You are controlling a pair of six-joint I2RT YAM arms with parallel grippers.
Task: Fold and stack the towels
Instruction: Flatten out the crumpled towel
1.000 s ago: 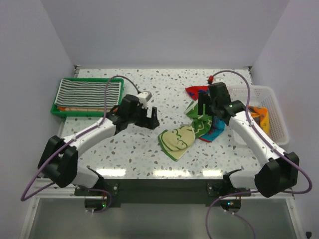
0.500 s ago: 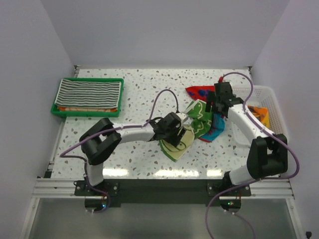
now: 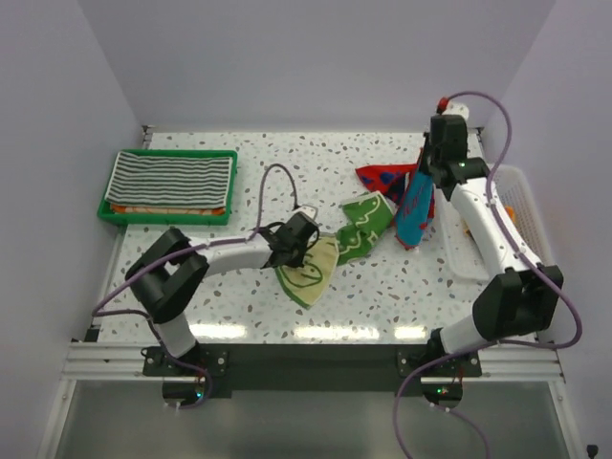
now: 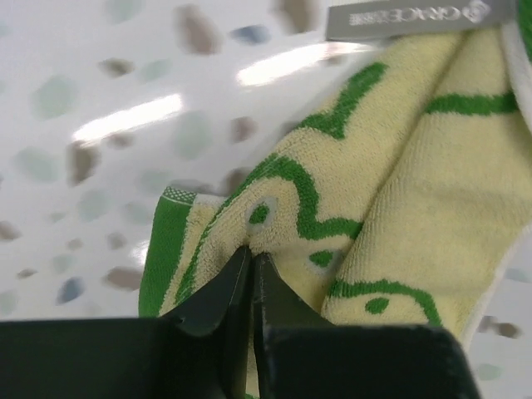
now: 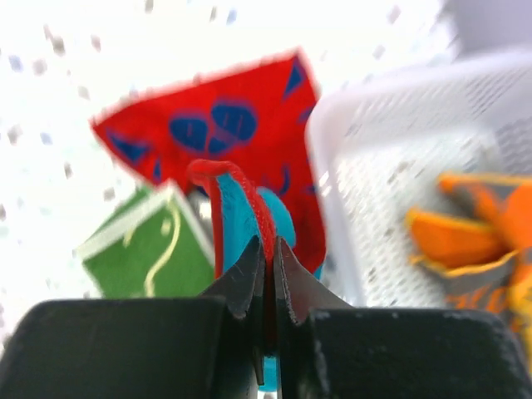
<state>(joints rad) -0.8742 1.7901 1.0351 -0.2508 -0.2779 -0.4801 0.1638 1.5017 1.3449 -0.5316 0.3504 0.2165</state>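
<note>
One green tray (image 3: 163, 219) holding striped towel (image 3: 170, 180), white mesh basket (image 3: 524, 215) far right

place: robot lab | cues: white booth walls (image 3: 316, 57); speckled table (image 3: 287, 158)

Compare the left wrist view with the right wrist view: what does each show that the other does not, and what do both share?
Left wrist only: the yellow towel with green drawings, its grey label, and the left gripper shut on it. Right wrist only: the red towel with blue shapes, the white basket holding an orange cloth, and the right gripper shut on the red-edged blue towel. Both: the speckled tabletop and a gripper pinching cloth.
</note>
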